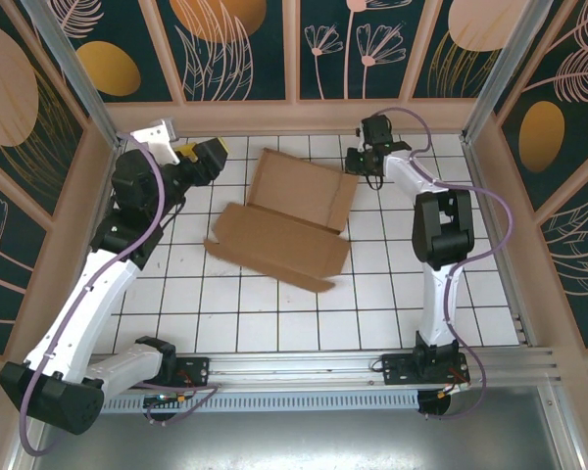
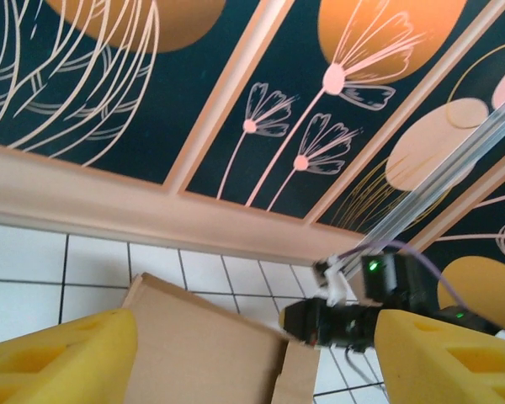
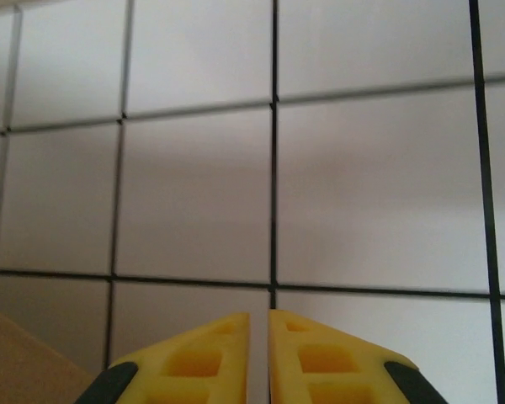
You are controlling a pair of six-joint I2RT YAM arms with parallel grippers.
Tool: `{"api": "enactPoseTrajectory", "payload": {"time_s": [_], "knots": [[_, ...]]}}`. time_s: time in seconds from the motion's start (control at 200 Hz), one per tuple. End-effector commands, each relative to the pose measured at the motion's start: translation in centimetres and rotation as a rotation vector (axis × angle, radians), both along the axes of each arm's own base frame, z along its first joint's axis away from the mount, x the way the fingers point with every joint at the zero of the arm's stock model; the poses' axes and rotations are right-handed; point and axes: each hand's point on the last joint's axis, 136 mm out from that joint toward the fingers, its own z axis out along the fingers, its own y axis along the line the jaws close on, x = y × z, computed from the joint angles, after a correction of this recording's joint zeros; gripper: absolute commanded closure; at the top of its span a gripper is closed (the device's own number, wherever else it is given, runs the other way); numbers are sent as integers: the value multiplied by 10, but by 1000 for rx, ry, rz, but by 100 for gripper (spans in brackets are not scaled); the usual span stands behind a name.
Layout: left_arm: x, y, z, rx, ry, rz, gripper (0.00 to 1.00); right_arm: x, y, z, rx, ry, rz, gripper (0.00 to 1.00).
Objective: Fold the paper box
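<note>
The paper box (image 1: 284, 230) is a brown cardboard sheet lying mostly flat on the white tiled floor, creased across its middle. My left gripper (image 1: 204, 157) hovers just beyond the box's far left corner, open, with nothing between its yellow fingers (image 2: 67, 358). In the left wrist view the gripper (image 2: 257, 341) faces across the box (image 2: 202, 345) toward the right gripper (image 2: 337, 324). My right gripper (image 1: 361, 168) points down at the floor beside the box's far right corner. Its fingertips (image 3: 259, 320) are nearly together with nothing between them, and a cardboard corner (image 3: 17, 366) shows at the lower left.
Patterned wall panels with a wooden ledge (image 1: 294, 116) close off the back and sides. Metal posts (image 1: 490, 93) stand at the far corners. A rail (image 1: 304, 367) carrying the arm bases runs along the near edge. Bare tiles (image 1: 304, 318) lie in front of the box.
</note>
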Motion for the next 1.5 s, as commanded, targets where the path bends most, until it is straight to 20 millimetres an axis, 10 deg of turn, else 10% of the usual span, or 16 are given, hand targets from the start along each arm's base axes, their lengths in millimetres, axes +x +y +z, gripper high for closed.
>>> {"api": "enactPoseTrajectory", "payload": {"time_s": [0.0,0.24,0.425,0.525,0.656,1.001,1.496], "knots": [[4,-4,-12,21,49,-13,25,-31,9,-15,35,78,23,84],[15,-9,-38,32,110,-22,26,-112,32,-40,69,179,-7,76],[19,-9,-30,88,101,-20,26,-172,44,-15,95,119,-15,59],[22,-16,-40,85,137,-52,27,-165,29,3,11,16,3,51],[23,-26,-53,79,183,-91,29,-152,65,10,68,6,193,35],[9,-13,-61,114,194,-52,29,-44,109,20,-357,-445,517,31],[10,-17,-58,141,200,-77,29,-54,204,1,-451,-792,1154,28]]}}
